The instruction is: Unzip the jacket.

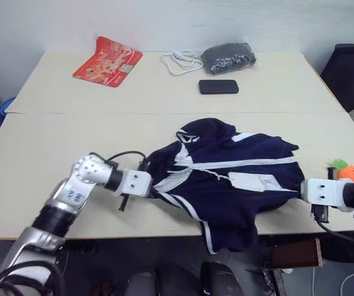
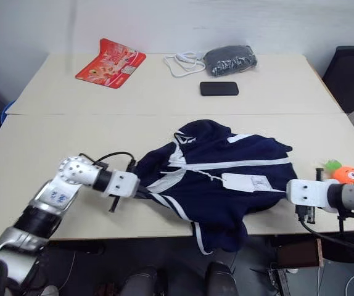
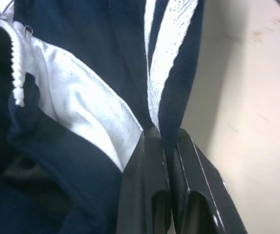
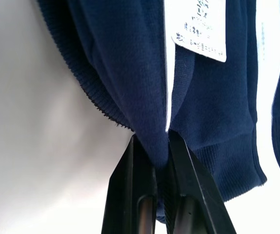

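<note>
Both grippers, left (image 3: 165, 141) and right (image 4: 153, 146), were clamped on opposite edges of the jacket (image 1: 226, 179) lying on the table (image 1: 72, 142); soft, limp cloth, best pulled taut beside the zipper (image 1: 238, 164).

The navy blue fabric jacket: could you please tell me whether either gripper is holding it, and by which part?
Both are. The left gripper pinches the navy blue fabric jacket at a white-striped edge near the zipper; the right gripper pinches its ribbed hem.

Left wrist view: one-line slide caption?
Left pincer shut on the navy jacket at its white stripe, beside the partly open zipper.
</note>
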`<action>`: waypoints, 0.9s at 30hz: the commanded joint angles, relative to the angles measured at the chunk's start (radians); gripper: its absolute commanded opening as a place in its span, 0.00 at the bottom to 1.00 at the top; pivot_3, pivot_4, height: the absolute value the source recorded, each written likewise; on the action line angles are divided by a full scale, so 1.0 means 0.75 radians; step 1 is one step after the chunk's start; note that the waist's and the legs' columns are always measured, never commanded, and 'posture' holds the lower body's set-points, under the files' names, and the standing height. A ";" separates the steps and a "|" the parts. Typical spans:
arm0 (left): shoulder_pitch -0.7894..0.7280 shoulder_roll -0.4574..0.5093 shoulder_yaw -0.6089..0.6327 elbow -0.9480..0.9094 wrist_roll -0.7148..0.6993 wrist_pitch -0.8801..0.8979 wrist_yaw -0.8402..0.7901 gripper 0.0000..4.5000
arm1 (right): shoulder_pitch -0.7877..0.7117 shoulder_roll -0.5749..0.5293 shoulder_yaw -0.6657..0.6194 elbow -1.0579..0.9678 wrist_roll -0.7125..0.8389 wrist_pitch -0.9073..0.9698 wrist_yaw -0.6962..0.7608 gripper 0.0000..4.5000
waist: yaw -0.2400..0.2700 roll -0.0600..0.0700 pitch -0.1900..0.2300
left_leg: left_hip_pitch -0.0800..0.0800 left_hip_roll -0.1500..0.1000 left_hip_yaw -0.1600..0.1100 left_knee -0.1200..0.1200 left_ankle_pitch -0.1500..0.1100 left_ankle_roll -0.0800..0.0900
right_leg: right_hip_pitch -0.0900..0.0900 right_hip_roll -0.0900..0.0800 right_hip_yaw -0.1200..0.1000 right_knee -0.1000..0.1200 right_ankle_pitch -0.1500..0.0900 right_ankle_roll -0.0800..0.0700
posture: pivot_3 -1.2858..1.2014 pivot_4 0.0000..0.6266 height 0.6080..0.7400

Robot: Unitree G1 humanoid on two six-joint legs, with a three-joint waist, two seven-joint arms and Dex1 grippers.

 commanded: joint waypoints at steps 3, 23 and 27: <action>0.282 0.208 0.217 -0.309 -0.074 0.221 0.055 0.00 | 0.004 -0.002 0.035 -0.188 0.065 0.085 0.059 0.01 | 0.006 0.000 0.000 | 0.000 0.000 -0.002 0.000 0.000 0.000 | 0.000 0.000 0.001 0.000 0.000 0.000 | 0.52 0.24 1.00; 0.619 0.228 0.371 -0.382 -0.110 0.299 0.262 0.05 | 0.152 -0.023 -0.012 -0.393 0.121 0.246 0.034 0.06 | 0.036 0.001 0.000 | 0.002 -0.001 0.000 0.001 -0.001 0.000 | 0.001 -0.001 0.002 0.001 -0.001 -0.001 | 0.52 0.24 1.00; 0.630 0.234 0.389 -0.404 -0.155 0.332 0.243 0.29 | 0.191 -0.030 -0.044 -0.412 0.133 0.251 0.039 0.34 | 0.040 0.001 0.000 | 0.002 -0.001 0.001 0.001 -0.001 0.000 | 0.001 -0.001 0.003 0.001 -0.001 -0.001 | 0.52 0.24 1.00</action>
